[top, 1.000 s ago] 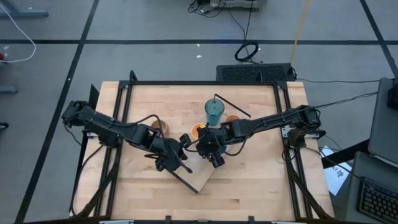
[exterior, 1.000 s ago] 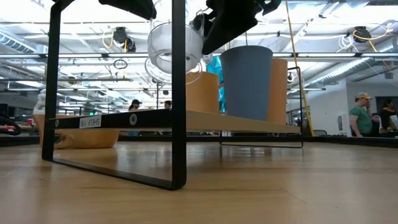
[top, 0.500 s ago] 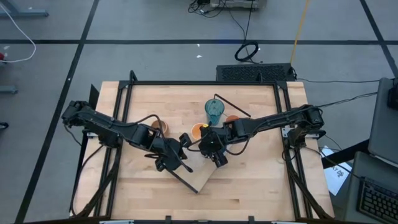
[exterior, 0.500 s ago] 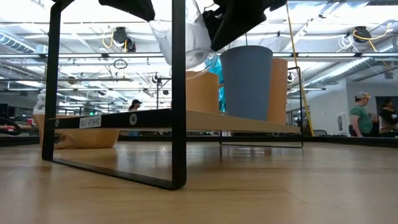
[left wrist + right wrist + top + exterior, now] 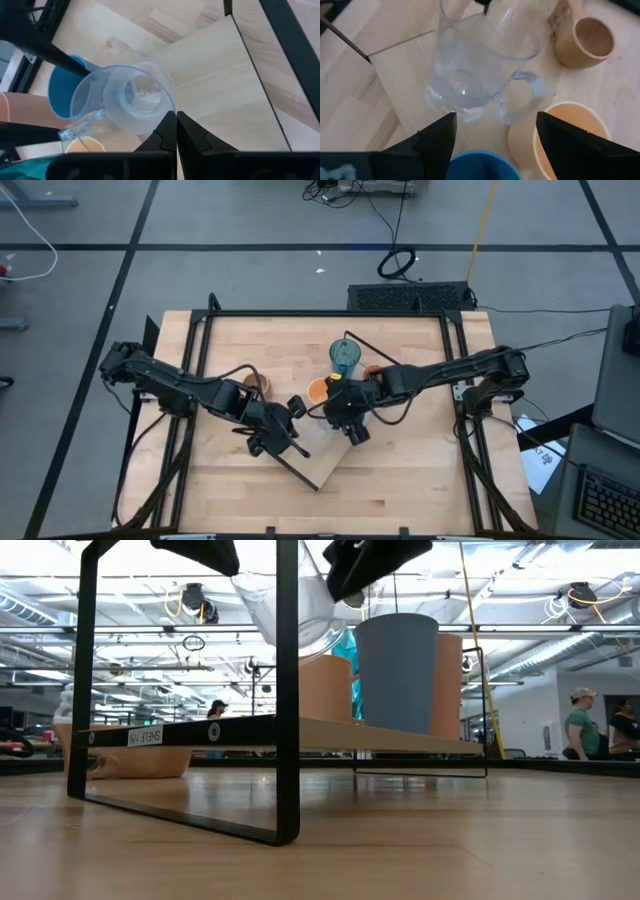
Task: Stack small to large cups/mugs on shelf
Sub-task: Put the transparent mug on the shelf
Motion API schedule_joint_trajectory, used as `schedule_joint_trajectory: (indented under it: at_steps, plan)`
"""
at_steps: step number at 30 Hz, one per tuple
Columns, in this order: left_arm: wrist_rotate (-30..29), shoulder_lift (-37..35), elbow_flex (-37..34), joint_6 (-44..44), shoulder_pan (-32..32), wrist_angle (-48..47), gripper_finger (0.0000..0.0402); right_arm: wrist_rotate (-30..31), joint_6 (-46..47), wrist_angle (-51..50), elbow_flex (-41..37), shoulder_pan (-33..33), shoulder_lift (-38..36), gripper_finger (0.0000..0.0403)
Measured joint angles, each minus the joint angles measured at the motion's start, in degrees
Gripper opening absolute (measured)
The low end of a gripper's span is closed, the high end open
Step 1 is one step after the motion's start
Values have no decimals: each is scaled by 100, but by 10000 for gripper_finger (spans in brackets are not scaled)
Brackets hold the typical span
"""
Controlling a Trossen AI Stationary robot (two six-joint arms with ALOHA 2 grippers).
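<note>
So we're at the bit where the small clear handled glass cup (image 5: 125, 102) gets placed on the long light-wood shelf board (image 5: 325, 465). The left gripper (image 5: 176, 131) has its fingers pressed tight together, pinching the cup's rim, and the cup hangs tipped above the near end of the shelf, not resting on it as far as I can tell. The blue cup (image 5: 397, 670), two orange cups (image 5: 325, 687) and the teal translucent tumbler (image 5: 344, 358) already stand further along the board. The tan wooden mug with a handle (image 5: 584, 40) sits off the shelf on the table.

The right gripper (image 5: 495, 132) hovers right over the clear cup, jaws spread and holding nothing.

Next, I reckon the cup needs righting and lowering onto the bare end of the board before the pinch lets go.

Versus a second ago: the cup has swung from roughly level to more tilted, and the right arm has shifted slightly toward the shelf's near end.
</note>
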Motion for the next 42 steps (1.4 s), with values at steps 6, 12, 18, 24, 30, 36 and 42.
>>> schedule_joint_trajectory:
  at_steps: [6, 12, 18, 24, 30, 36, 42]
  plan:
    - [-4, 0, 0, -188, -2, -66, 1, 7, 40, -102, 0, 48, -418, 267]
    - [-156, 0, 0, -241, -7, -141, 1, 626, 787, -354, 0, 254, -976, 263]
    - [-282, -121, 9, -268, -4, -190, 1, 1395, 1684, -654, 0, 789, -1424, 239]
    - [-280, -316, 9, -339, -13, -242, 0, 2328, 2321, -712, -158, 1410, -1754, 212]
    - [-280, -408, 84, -378, -34, -479, 0, 2551, 2836, 40, -1160, 1778, -2281, 190]
    - [-280, -418, 520, -398, -44, -954, 0, 2715, 2843, 1677, -2551, 2005, -2784, 170]
    - [-240, -421, 948, -482, -44, -1575, 0, 2727, 2796, 3320, -3666, 2129, -2971, 154]
